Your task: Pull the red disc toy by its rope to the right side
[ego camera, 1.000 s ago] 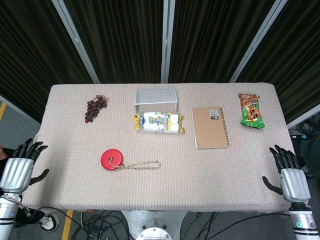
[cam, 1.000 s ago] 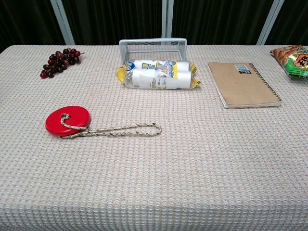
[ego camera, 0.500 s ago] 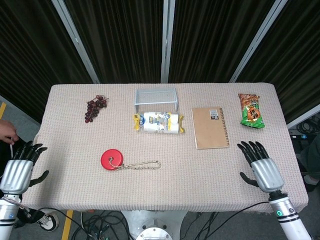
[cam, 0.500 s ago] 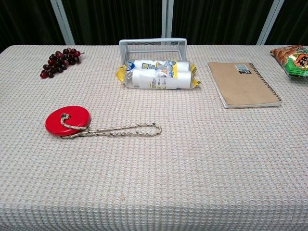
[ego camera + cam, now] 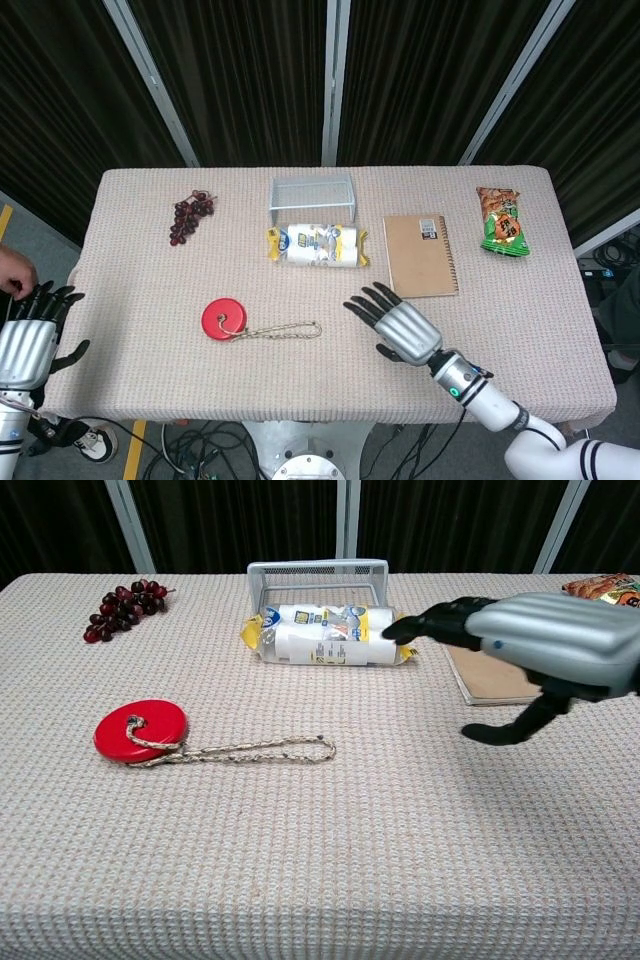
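From where I stand, the flat red disc toy (image 5: pixel 222 320) lies on the left-centre of the beige woven surface (image 5: pixel 150 290), with its braided tan rope (image 5: pixel 282 329) knotted through the middle and trailing to the robot's right, ending in a small loop. The right robot hand (image 5: pixel 398 326), silver-backed with black fingers, hovers above the surface with its fingers spread apart and nothing in them; it sits to the right of the rope's loop end, near it but clearly apart, and well apart from the disc itself. In the chest view the same right robot hand (image 5: pixel 545 645) fills the right side, fingertips pointing toward the middle, covering part of the brown spiral-bound notebook (image 5: pixel 421 255). The left robot hand (image 5: pixel 28 342) hangs off the left edge of the surface, fingers apart and holding nothing, well away from the disc. Further back sit a bunch of dark red grapes (image 5: pixel 189 216), a white wire mesh basket (image 5: pixel 312 197), a clear packet with yellow ends (image 5: pixel 316 245) just in front of the basket, and a green and orange snack bag (image 5: pixel 501 222) near the far right corner.
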Motion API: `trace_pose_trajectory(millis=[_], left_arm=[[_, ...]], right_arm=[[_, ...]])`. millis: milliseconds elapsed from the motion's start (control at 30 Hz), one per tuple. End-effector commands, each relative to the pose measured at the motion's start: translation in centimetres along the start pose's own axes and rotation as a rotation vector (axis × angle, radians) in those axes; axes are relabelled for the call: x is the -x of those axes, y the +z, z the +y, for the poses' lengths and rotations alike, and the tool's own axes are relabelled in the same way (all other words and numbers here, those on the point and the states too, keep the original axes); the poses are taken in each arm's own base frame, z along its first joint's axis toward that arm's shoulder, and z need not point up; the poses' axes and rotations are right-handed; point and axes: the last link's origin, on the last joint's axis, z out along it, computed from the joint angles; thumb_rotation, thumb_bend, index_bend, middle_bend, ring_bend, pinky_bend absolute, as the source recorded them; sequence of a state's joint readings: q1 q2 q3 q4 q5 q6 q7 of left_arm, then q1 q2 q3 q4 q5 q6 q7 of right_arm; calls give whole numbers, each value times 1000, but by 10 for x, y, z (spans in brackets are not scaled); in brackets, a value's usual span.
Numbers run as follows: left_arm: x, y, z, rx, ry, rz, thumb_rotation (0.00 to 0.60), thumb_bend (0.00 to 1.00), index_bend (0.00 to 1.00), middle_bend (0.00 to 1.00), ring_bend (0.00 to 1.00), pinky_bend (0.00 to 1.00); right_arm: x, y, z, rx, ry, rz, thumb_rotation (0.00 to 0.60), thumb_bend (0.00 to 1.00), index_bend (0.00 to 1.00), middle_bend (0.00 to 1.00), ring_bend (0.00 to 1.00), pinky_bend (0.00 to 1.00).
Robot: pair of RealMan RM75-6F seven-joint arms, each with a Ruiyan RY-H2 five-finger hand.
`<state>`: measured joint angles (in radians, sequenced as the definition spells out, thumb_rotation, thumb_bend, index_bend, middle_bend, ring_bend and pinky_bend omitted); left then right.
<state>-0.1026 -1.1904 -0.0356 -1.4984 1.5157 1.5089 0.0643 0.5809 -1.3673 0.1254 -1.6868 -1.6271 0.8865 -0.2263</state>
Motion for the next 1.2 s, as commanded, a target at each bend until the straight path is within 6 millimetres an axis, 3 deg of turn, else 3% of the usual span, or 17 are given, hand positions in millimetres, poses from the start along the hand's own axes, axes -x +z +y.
trace_pose_trajectory(millis=[33, 167, 333, 1000, 1200], left_arm=[[0, -1, -1, -3, 0, -1, 600, 207, 215, 162, 74, 168], [-1, -3, -4, -11, -1, -1, 600, 207, 217, 162, 74, 168], [-2, -3, -6, -14, -1, 1, 600, 207, 218, 162, 74, 168], [0, -7, -14, -37, -1, -7, 600, 207, 237, 162, 74, 168], [-1, -8, -15, -42, -1, -5, 600, 207, 237, 162, 74, 168]], right_arm=[[3, 34, -18, -59, 36, -41, 600, 398, 0, 103, 0, 0], [9, 57, -30, -100, 36, -80, 600, 436, 0, 104, 0, 0], [18, 70, -38, -120, 43, -124, 600, 454, 0, 107, 0, 0], [46, 74, -44, -115, 76, -231, 600, 493, 0, 161, 0, 0], [48, 73, -42, -105, 89, -235, 600, 503, 0, 226, 0, 0]])
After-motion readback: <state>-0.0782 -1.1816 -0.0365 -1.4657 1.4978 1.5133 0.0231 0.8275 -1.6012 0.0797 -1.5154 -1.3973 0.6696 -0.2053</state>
